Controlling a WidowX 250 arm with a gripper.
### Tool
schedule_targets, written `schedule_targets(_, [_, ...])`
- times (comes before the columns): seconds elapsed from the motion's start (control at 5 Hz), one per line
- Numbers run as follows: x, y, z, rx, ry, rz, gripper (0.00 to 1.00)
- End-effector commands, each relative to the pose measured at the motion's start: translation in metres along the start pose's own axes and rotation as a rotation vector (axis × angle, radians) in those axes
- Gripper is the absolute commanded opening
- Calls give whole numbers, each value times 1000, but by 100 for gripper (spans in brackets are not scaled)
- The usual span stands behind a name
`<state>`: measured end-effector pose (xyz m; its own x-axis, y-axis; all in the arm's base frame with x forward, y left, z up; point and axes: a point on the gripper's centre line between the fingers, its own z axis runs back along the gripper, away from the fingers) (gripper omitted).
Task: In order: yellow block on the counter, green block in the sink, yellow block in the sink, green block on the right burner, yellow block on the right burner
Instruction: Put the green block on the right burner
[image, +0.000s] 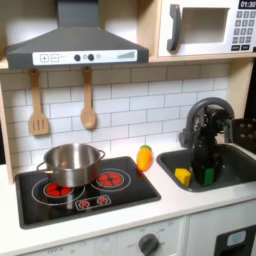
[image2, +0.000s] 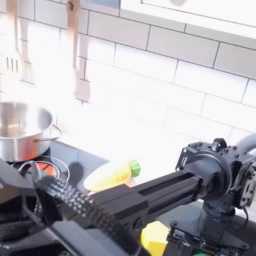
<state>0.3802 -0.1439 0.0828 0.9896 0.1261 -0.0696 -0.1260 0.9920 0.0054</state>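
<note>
- Your gripper (image: 209, 172) reaches down into the sink (image: 236, 160) in the first exterior view, right over the green block (image: 209, 177). I cannot tell whether the fingers are spread or closed around it, because the black arm hides them.
- The green block is toward the sink's front edge, just beside the yellow block (image: 183, 176), which lies nearer the sink's left wall in the first exterior view.
- In the second exterior view the yellow block (image2: 155, 238) shows low down under the arm (image2: 140, 200).
- With both cubes in the basin, I judge the sink steps done, and the green block's trip to the right burner (image: 110, 179) comes next.
- The steel pot (image: 70, 162) stands behind the left burner, so the right one is free. The orange-yellow toy (image: 145, 157) lies on the counter (image: 150, 205) between cooktop and sink, so lift clear of it.
</note>
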Motion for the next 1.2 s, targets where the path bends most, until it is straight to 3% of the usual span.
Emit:
schedule_targets(0.0, [9, 13, 45, -24, -74, 11, 0])
schedule_targets(0.2, [13, 27, 77, -61, -132, 33, 0])
schedule_targets(0.4, [17, 50, 82, -52, -116, 65, 0])
schedule_targets(0.6, [13, 72, 76, -26, -88, 69, 0])
schedule_targets(0.8, [8, 107, 86, -20, -112, 108, 0])
schedule_targets(1.0, [0, 128, 78, -23, -93, 98, 0])
